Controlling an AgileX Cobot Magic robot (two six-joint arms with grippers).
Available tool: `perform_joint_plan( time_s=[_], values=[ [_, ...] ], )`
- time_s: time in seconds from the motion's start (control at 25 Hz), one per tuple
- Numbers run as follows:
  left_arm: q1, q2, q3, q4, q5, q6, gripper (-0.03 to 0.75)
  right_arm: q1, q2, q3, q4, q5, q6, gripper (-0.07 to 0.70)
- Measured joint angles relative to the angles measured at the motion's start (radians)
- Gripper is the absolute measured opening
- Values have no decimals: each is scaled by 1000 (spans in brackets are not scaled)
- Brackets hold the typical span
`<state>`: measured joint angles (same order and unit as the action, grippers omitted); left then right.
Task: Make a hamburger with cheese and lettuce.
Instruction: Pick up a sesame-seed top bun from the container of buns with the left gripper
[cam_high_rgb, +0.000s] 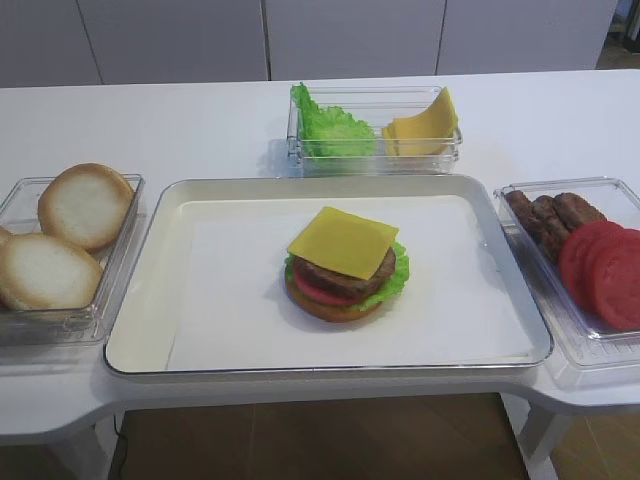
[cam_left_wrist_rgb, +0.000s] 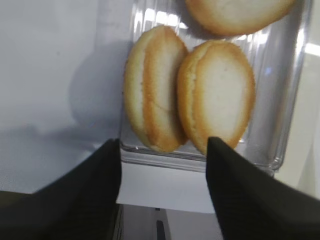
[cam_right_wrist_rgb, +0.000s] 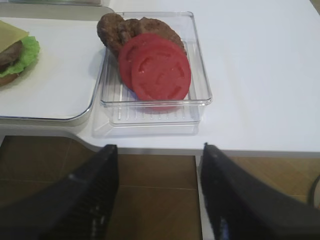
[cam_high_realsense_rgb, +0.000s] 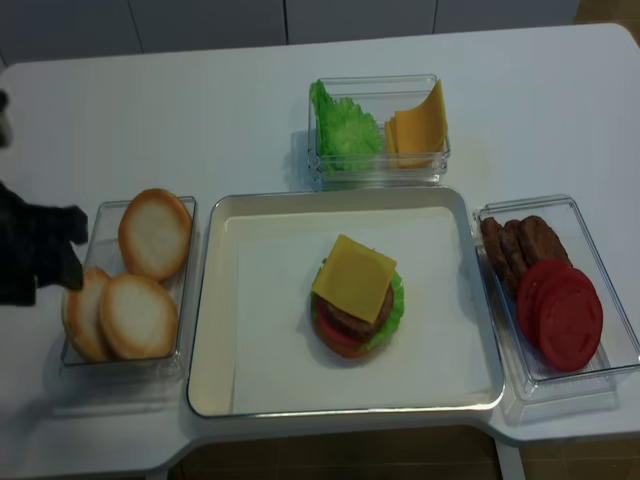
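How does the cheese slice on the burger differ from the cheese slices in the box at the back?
The cheese on the hamburger is a single slice lying flat on the patty. The spare cheese slices are several, bunched and leaning upright beside the lettuce bunch in a clear box. Both are yellow, thin and squarish.

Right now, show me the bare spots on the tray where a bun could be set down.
On the tray, bare paper lies left of the hamburger, toward the bun container, and right of it, toward the tomato container. A narrower strip runs along the front. Centre is taken by the stack, topped with the cheese.
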<state>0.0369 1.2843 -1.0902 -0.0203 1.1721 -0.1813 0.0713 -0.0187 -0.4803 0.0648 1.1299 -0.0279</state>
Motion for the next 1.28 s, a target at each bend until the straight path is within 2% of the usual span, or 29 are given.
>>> perform_joint_plan(
  time_s=[0.16,0.32,0.6,1.0,1.28],
  values=[
    [57,96,0,-15,17,24,406,0,0,0,0,0,0,399],
    [104,116,-1,-53,-2,63,406,0,0,0,0,0,2,399],
    [99,116,-1,-64,-53,94,406,0,0,0,0,0,2,399],
    [97,181,-1,-72,-58,110,406,0,0,0,0,0,4,399],
    [97,207,-1,-96,-87,142,396,0,0,0,0,0,4,399]
  ],
)
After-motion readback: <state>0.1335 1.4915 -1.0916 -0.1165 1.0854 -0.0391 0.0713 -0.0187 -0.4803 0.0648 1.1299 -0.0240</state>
